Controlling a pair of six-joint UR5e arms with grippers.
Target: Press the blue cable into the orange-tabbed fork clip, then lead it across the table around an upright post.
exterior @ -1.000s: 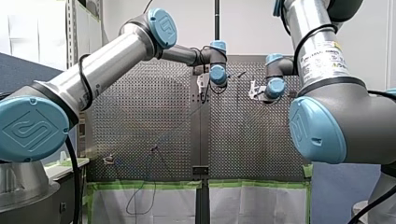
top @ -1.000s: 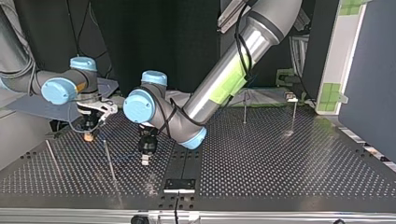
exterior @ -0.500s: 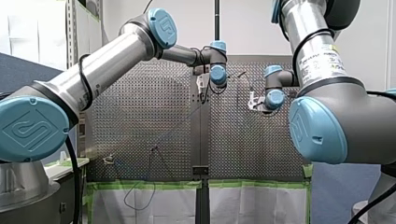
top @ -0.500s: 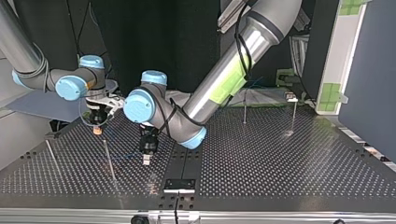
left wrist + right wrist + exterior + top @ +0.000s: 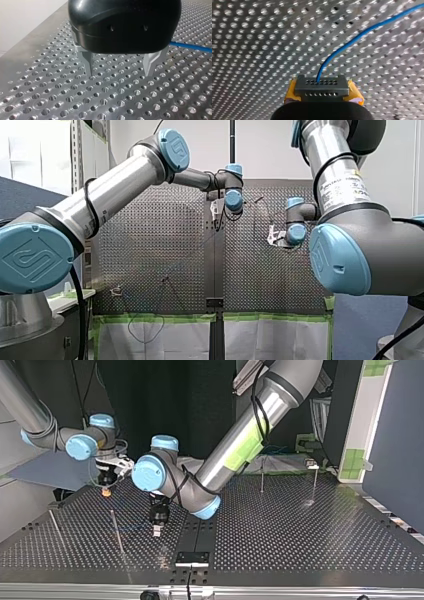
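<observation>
Blue cable (image 5: 362, 32) was held in my right gripper (image 5: 322, 86), which had just moved back across the worktop (image 5: 300, 530).

Over the last second that gripper, clamped on the cable between its yellow pads, shifted in the top view away from the camera and slightly rightward. I judged it was drawing the cable along for routing, though I could not pick out the clip. My left gripper (image 5: 120, 73) stood wide and empty close over the worktop, the cable running beside it. A thin post (image 5: 116, 530) rose between the two grippers. My right gripper sat near the worktop's far left corner in that view and near my left arm's wrist (image 5: 147, 472). The view's right half offered open room but for two more posts.
</observation>
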